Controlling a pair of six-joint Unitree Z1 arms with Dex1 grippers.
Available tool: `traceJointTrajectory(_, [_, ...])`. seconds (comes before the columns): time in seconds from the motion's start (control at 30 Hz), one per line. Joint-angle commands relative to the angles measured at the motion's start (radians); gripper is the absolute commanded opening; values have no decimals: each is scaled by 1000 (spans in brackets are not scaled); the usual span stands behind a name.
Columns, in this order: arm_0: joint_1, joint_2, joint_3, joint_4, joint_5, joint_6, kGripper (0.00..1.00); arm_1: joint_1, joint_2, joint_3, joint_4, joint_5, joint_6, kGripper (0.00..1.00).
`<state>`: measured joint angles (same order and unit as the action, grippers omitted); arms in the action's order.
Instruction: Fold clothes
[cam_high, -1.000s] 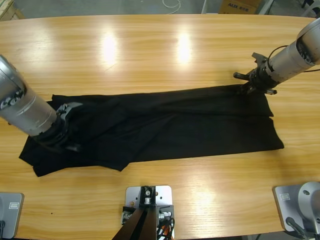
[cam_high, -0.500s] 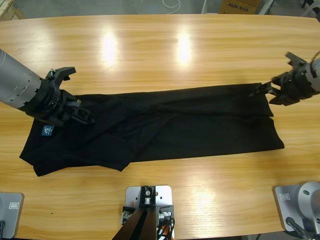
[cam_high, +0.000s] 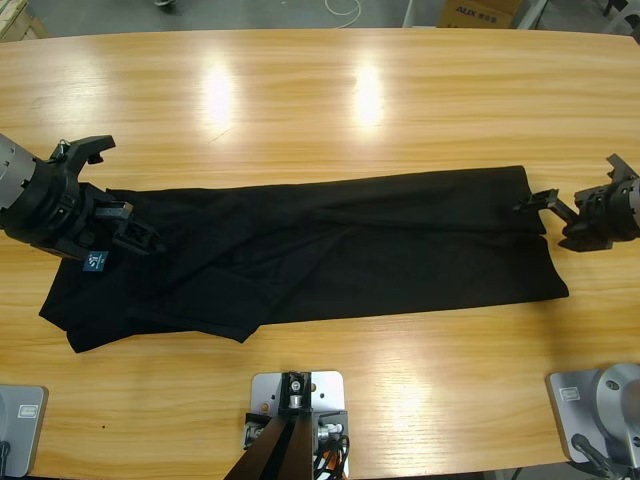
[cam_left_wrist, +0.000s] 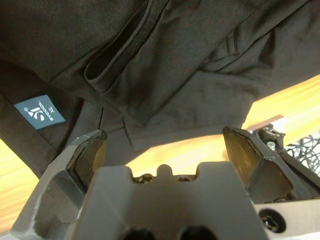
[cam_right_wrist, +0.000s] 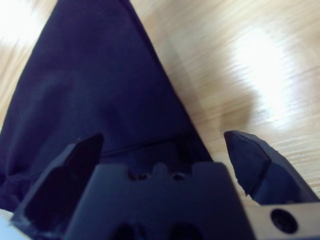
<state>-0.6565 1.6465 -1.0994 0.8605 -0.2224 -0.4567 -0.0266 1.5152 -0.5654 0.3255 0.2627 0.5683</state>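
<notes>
The clothes are one black polo shirt (cam_high: 330, 250), lying flat in a long band across the table, with its teal neck label (cam_high: 95, 262) near the left end. My left gripper (cam_high: 112, 195) hovers open over that collar end with nothing in it. The left wrist view shows the collar (cam_left_wrist: 120, 55) and label (cam_left_wrist: 39, 111) beyond my open left gripper (cam_left_wrist: 165, 145). My right gripper (cam_high: 577, 182) stands open just off the shirt's right edge. In the right wrist view the hem end of the shirt (cam_right_wrist: 100, 85) lies ahead of my open, empty right gripper (cam_right_wrist: 165, 145).
The wooden table (cam_high: 330, 90) stretches bare behind the shirt. A cardboard box (cam_high: 480, 12) and a white cable (cam_high: 345, 10) lie on the floor beyond the far edge. The table's front edge runs well below the shirt.
Both grippers have let go of the shirt and drawn back outward, the left to the left edge, the right to the right and nearer. The teal label is now uncovered.
</notes>
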Motion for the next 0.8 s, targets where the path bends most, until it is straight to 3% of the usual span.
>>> traceJointTrajectory(0.03, [9,-51,72,12,-22,7,905,-66,88,46,-56,142,-9,970])
traceJointTrajectory(0.27, [9,-65,65,14,-23,1,904,-141,111,48,-62,171,-14,945])
traceJointTrajectory(0.4, [8,-64,51,21,-24,-2,904,-178,150,43,-64,238,-39,953])
traceJointTrajectory(0.57, [-4,-67,52,21,-25,-7,905,-180,220,20,-6,314,-92,977])
traceJointTrajectory(0.8, [-8,-76,54,21,-23,-13,904,-180,243,0,29,345,-95,976])
